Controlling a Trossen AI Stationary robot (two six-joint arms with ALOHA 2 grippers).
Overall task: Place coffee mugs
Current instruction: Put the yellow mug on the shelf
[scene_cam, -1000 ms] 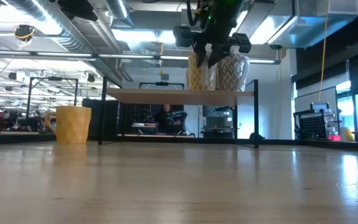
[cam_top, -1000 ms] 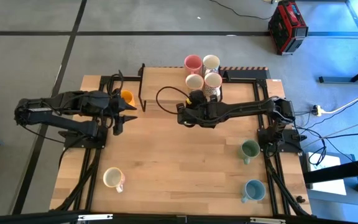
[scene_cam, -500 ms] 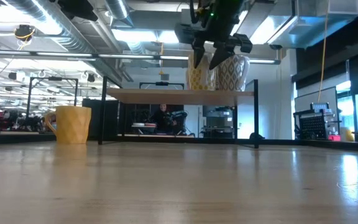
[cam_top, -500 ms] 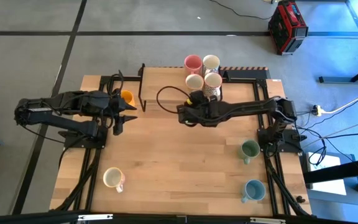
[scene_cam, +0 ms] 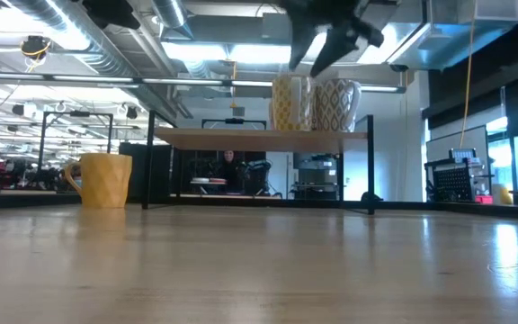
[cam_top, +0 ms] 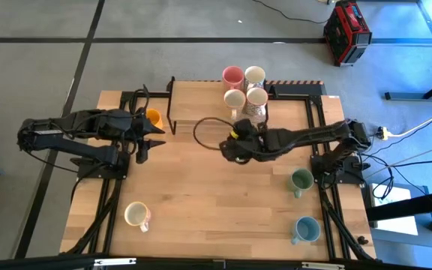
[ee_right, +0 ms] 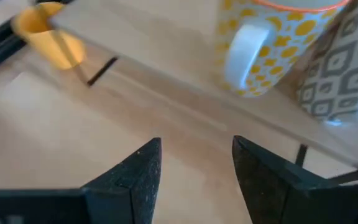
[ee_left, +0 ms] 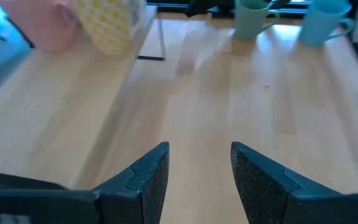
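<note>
From my remote station I count 8 small handled ceramic mugs on the wooden table [cam_top: 201, 195]. 4 of them stand clustered on the raised wooden shelf [cam_top: 197, 101]: 1 pink mug [cam_top: 232, 76], 1 white mug with yellow dots [cam_top: 235, 98] and 2 white mugs with a grey pattern [cam_top: 257, 97]. The other 4 sit on the tabletop: 1 orange-yellow mug [cam_top: 153, 117], 1 cream mug with a pink handle [cam_top: 136, 215], 1 green mug [cam_top: 301, 180] and 1 light blue mug [cam_top: 306, 229]. I see 2 dark arms, so 2 two-finger grippers: 1 left gripper [cam_top: 154, 135] and 1 right gripper [cam_top: 228, 148]. 1 red box [cam_top: 346, 32] sits on the floor.
</note>
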